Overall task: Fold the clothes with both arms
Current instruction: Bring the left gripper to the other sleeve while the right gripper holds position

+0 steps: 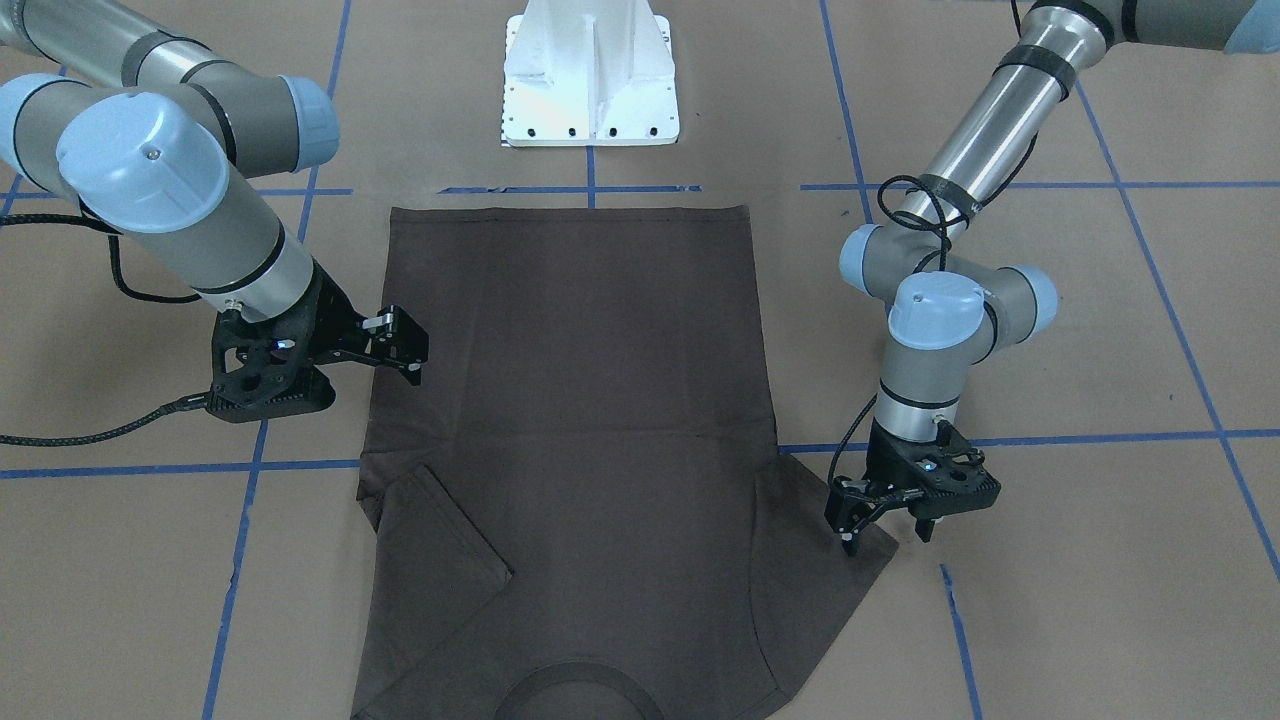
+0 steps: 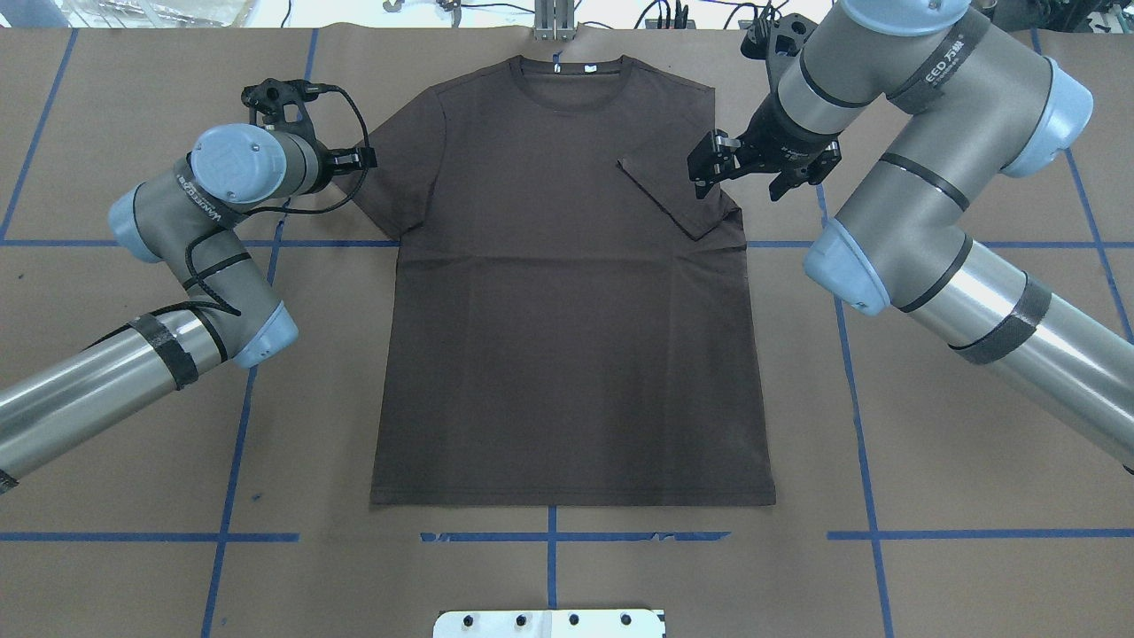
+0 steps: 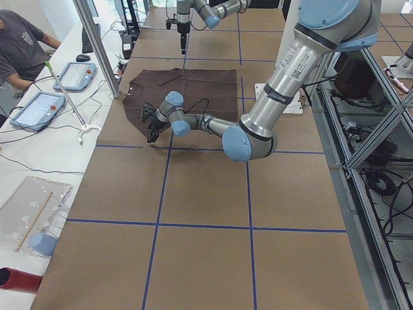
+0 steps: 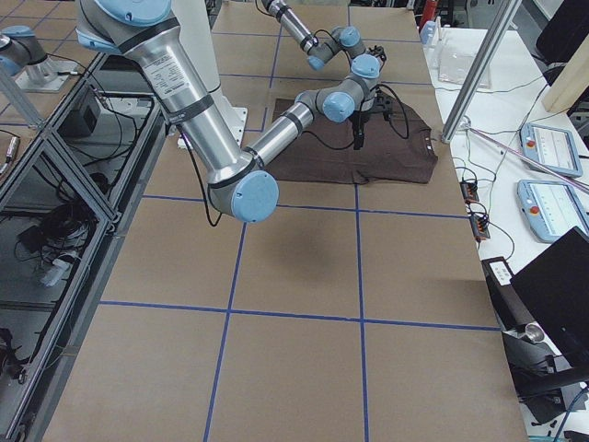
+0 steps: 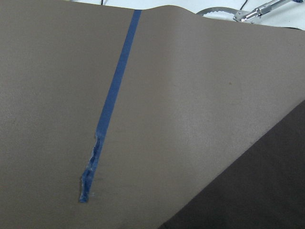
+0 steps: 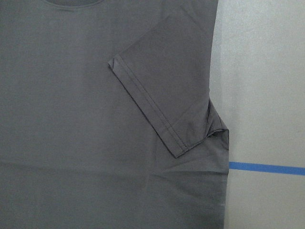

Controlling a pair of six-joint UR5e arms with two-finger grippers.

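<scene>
At a tilt, left tool (image 1: 887, 538) hangs at T-shirt (image 1: 580, 400) sleeve (image 1: 800, 540).

Dark brown-grey short-sleeved T-shirt (image 2: 567, 337) flat mid brown paper-covered desk (image 2: 930, 549), collar far from robot, right sleeve (image 2: 678, 199) folded onto chest, right pincer (image 2: 740, 177) above that edge, left pincer (image 1: 887, 535) at spread left sleeve (image 2: 399, 168) tip.

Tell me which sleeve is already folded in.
The sleeve by the right gripper: folded over the chest; the other sleeve, by the left gripper, lies spread out.

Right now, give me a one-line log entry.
T-shirt: flat | right sleeve: folded in | left sleeve: spread | left gripper: open, at left sleeve | right gripper: open, over fold
</scene>
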